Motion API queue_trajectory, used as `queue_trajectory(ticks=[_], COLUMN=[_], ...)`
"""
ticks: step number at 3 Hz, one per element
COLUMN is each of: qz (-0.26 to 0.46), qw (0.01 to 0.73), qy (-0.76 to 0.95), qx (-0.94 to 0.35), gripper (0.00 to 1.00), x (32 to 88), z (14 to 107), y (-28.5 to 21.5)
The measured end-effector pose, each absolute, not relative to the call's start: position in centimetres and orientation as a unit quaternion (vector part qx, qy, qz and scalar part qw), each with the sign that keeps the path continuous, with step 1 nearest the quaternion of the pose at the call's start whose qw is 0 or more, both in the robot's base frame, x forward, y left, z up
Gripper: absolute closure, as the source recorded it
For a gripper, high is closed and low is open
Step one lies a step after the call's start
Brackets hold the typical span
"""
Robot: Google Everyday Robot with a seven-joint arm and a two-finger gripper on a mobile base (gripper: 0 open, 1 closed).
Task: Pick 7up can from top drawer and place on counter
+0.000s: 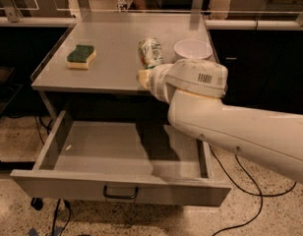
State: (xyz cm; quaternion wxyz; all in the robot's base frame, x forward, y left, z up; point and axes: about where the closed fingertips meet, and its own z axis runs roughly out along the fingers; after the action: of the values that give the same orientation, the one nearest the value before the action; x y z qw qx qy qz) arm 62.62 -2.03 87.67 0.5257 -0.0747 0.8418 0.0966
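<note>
The 7up can, white and green with a silver end, is tilted just above the counter, near its front right part. My gripper is shut on the can's lower end; the white wrist hides most of the fingers. The arm reaches in from the right. The top drawer is pulled fully open below the counter, and its floor shows nothing in it.
A white bowl stands on the counter just right of the can. A green and yellow sponge lies on the counter's left side. Clear low walls edge the counter's sides and back. Cables lie on the floor.
</note>
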Motion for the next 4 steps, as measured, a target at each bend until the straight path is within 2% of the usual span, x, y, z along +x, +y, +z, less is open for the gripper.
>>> queue_trajectory(ticks=[1,4], qz=[0.086,0.121], qw=[0.529,0.494], qy=[0.839,0.849], qx=[-0.093,-0.142], gripper=[1.00,1.00], x=[62.6,69.4], z=[87.7,86.9], y=[-1.8,1.6])
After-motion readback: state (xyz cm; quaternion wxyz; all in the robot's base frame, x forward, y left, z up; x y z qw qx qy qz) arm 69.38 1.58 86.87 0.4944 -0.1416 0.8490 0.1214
